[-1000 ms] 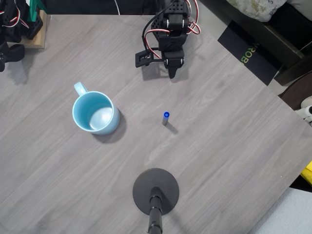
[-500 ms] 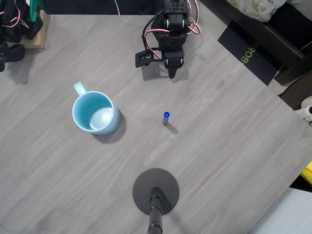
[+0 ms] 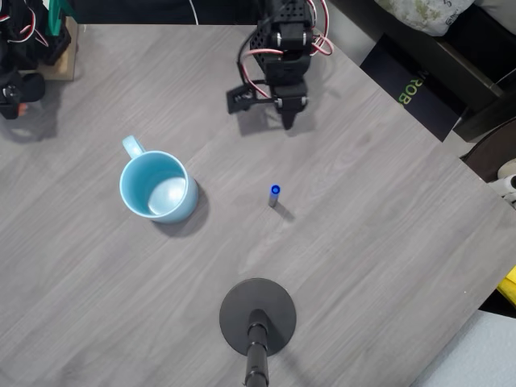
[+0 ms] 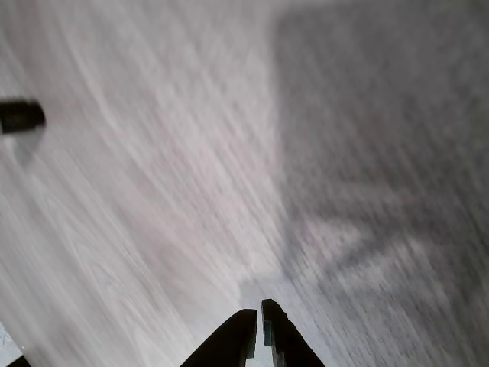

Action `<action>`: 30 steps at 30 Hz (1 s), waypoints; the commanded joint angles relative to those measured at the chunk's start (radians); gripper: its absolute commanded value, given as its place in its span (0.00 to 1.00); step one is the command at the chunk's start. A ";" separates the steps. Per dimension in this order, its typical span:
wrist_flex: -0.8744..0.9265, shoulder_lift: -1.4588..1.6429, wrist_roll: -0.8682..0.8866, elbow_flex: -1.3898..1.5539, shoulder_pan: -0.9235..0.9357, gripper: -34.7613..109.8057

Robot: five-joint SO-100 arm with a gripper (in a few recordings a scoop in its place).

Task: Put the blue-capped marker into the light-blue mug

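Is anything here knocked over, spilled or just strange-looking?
Nothing is spilled or broken. The one curious thing is the blue-capped marker, which stands upright on its end on the table instead of lying flat. The light-blue mug sits upright and empty; the gripper is shut, holding nothing.

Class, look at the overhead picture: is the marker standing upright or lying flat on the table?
Upright. The marker shows end-on as a small blue dot, its barrel barely visible beneath, standing apart from the mug.

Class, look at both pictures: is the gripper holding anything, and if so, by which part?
Nothing is held. The gripper is shut on nothing; the blue-capped marker stands alone on the table.
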 commanded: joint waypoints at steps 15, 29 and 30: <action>-0.120 0.026 -0.583 -0.026 0.201 0.24; -0.586 0.026 -1.424 -0.318 0.357 0.29; -0.638 0.026 -1.454 -0.318 0.360 0.31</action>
